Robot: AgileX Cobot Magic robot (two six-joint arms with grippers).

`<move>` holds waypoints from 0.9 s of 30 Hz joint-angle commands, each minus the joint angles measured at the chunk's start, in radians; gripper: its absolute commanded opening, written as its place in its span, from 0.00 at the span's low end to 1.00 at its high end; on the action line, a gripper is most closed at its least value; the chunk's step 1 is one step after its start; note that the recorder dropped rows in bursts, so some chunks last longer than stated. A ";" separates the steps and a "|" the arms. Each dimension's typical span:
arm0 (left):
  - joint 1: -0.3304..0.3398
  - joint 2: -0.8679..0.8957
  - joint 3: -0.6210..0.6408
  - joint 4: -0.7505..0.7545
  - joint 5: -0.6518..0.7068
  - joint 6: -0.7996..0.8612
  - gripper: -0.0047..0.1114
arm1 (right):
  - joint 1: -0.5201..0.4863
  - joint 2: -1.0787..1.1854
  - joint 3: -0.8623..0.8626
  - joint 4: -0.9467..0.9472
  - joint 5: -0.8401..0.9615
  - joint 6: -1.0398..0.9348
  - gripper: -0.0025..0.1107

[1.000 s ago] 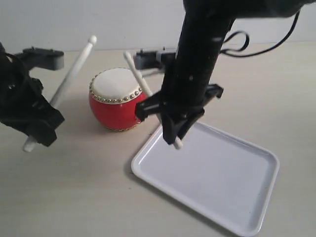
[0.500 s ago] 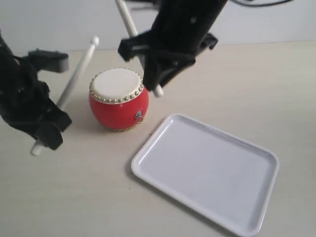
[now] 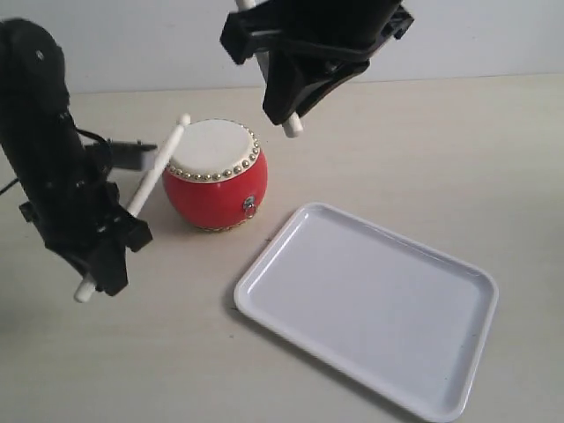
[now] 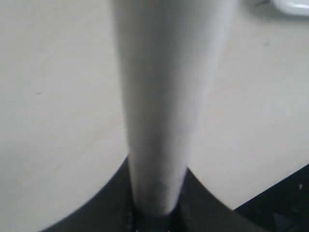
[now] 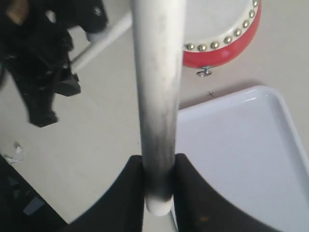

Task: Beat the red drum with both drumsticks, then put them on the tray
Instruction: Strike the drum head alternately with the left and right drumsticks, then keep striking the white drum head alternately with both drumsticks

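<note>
Two strokes seem in preparation on the red drum, which stands on the tabletop just left of the tray. The left tool is closed around the left drumstick, its tip slanted to the drum's left rim; contact I cannot confirm. The right tool clamps the right drumstick high up to the right of the drum, likely for swinging down. Its upper end is cut off.
</note>
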 commanded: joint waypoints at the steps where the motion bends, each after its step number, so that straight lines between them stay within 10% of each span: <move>1: 0.000 -0.214 -0.010 -0.008 0.019 0.005 0.04 | 0.001 0.135 0.056 0.004 -0.005 0.000 0.02; 9: 0.000 -0.460 -0.010 0.013 0.019 0.001 0.04 | 0.001 0.313 0.145 0.079 -0.005 0.000 0.02; 27: 0.000 -0.385 -0.011 0.003 -0.003 -0.002 0.04 | 0.007 0.337 0.203 0.001 -0.005 0.010 0.02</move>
